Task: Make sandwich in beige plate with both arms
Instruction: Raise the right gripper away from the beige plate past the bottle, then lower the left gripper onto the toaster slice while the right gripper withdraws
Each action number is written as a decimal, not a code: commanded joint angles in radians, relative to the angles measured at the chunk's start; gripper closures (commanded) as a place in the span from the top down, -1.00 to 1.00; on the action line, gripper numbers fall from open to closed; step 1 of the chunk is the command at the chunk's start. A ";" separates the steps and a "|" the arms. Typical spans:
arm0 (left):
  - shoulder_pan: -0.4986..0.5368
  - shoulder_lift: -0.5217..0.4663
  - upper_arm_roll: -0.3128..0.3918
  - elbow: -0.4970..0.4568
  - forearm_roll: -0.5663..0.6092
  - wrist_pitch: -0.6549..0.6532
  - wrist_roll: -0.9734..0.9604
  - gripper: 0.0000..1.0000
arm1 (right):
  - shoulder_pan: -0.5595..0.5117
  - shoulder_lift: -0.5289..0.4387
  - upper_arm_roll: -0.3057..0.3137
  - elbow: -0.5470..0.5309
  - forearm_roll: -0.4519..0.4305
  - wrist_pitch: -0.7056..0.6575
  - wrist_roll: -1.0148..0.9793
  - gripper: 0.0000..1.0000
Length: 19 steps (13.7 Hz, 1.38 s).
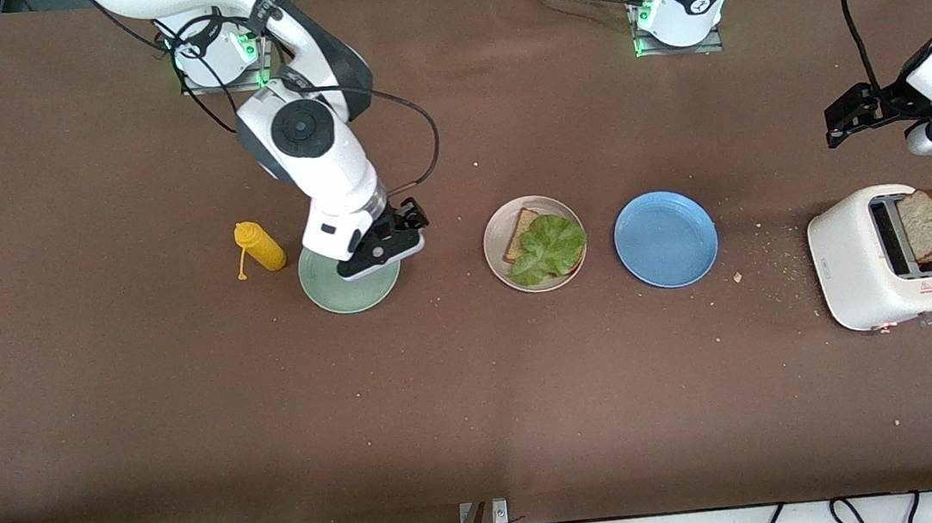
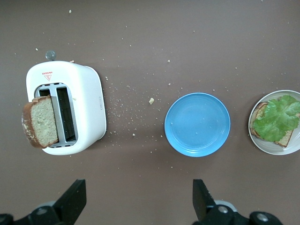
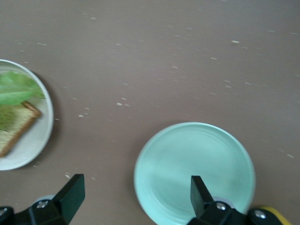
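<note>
On the beige plate point(image 1: 496, 260), bread is topped with lettuce point(image 1: 549, 246). The right hand point(image 1: 391, 242) is held open over the green plate point(image 1: 331, 297). The left hand point(image 2: 136, 201) is held open, empty, near the toaster point(image 1: 857, 277).

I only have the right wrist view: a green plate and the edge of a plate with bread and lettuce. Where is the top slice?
Observer: A bread slice stands in the toaster, at the left arm's end of the table.
Operator: Is the left end effector on it?
Observer: No, the left end effector is open and empty above the table beside the toaster.
Operator: Anything between toaster and beige plate?
Observer: Yes, a blue plate, beside the beige plate.
</note>
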 commanded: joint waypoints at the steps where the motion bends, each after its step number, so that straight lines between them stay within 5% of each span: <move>1: 0.010 0.010 0.004 0.003 -0.009 0.001 0.010 1.00 | -0.058 -0.165 0.012 -0.106 0.025 -0.141 -0.032 1.00; 4: 0.010 0.039 0.004 0.003 0.060 0.001 0.009 1.00 | -0.151 -0.243 0.009 -0.100 0.074 -0.321 -0.151 1.00; 7: 0.095 0.098 0.003 0.009 0.059 0.008 0.015 1.00 | -0.268 -0.303 -0.023 -0.098 0.079 -0.329 -0.318 0.99; 12: 0.175 0.227 0.003 0.055 0.071 0.134 0.078 1.00 | -0.268 -0.363 -0.181 -0.083 0.123 -0.430 -0.353 0.99; 15: 0.240 0.304 0.003 0.057 0.070 0.279 0.194 1.00 | -0.265 -0.370 -0.194 -0.019 0.126 -0.538 -0.333 0.99; 19: 0.280 0.342 0.003 0.057 0.060 0.320 0.267 0.99 | -0.254 -0.380 -0.253 0.014 0.131 -0.558 -0.354 0.99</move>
